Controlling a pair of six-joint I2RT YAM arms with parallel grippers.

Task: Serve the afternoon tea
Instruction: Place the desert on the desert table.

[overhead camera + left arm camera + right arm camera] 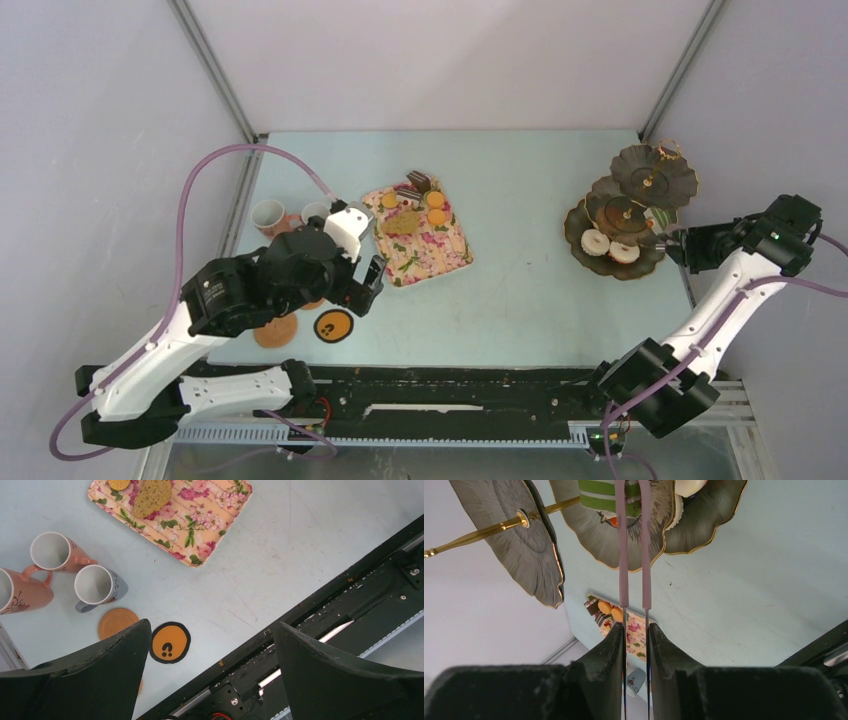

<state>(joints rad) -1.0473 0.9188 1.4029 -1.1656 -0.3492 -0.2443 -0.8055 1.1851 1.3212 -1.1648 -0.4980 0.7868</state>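
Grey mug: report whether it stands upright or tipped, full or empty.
Upright and empty. In the left wrist view the grey mug stands rim up on the table, its white inside bare.

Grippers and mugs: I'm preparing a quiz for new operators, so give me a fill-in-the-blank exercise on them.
1. The left gripper is ___ and holds nothing.
2. The right gripper holds pink tongs that reach a ___ cake slice on the stand.
3. Two mugs are pink; the third mug is ___.

Missing words: open; green; grey.
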